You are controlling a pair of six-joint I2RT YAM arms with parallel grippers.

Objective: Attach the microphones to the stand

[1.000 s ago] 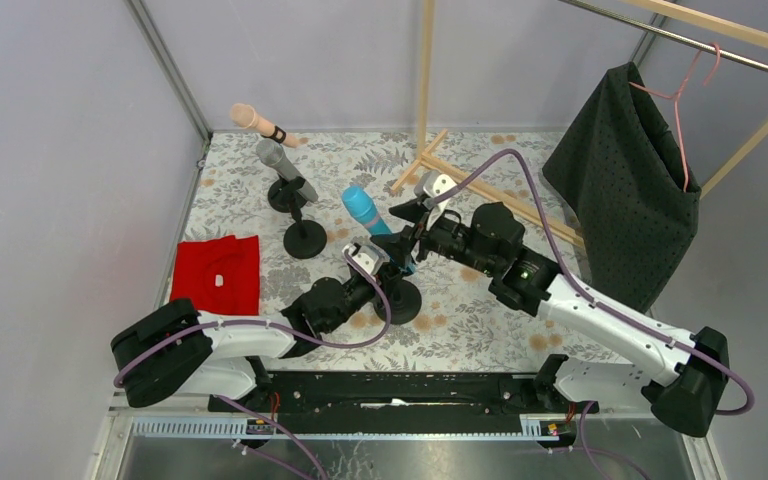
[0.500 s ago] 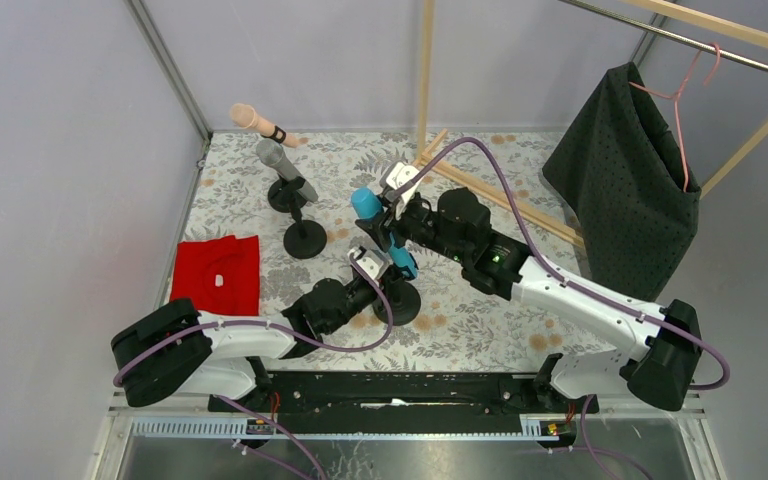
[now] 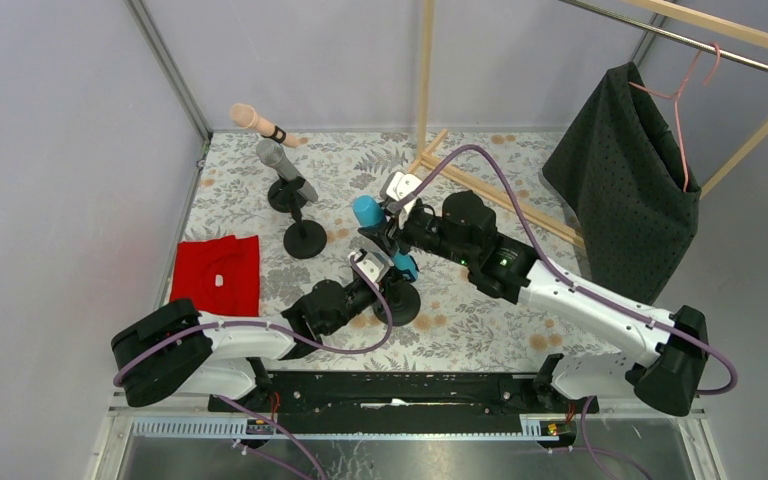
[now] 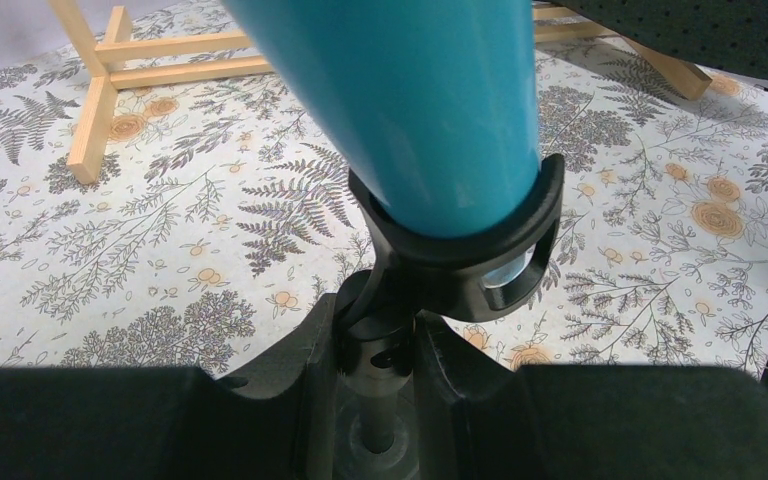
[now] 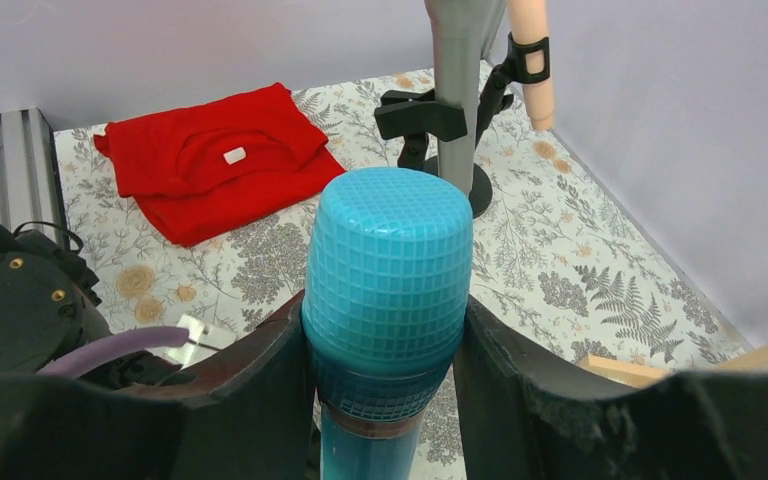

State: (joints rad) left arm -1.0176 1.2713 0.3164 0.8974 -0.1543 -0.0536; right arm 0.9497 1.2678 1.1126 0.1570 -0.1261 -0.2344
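Observation:
The bright cyan-blue microphone point(image 3: 367, 212) stands tilted in the black clip point(image 4: 460, 262) of the nearest stand point(image 3: 399, 301). My right gripper point(image 3: 384, 226) is shut around its meshed head point(image 5: 388, 255), one finger on each side. My left gripper point(image 3: 365, 272) is shut on the stand's black post point(image 4: 378, 350) just under the clip; the cyan body point(image 4: 410, 100) fills the top of the left wrist view. The silver-grey microphone point(image 3: 282, 162) and the peach-pink one point(image 3: 248, 117) sit in clips on two stands at the back left, also visible in the right wrist view point(image 5: 457, 60), point(image 5: 530, 50).
A folded red cloth point(image 3: 218, 272) lies behind my left arm. A wooden rack point(image 3: 425, 70) with floor bars point(image 4: 90, 110) stands behind the stand. A dark garment point(image 3: 628, 175) hangs on a pink hanger at right. Grey walls close the left side.
My right gripper has closed on the cyan microphone's head. The microphone now stands steeper and lower in the clip. My left gripper has stayed on the post.

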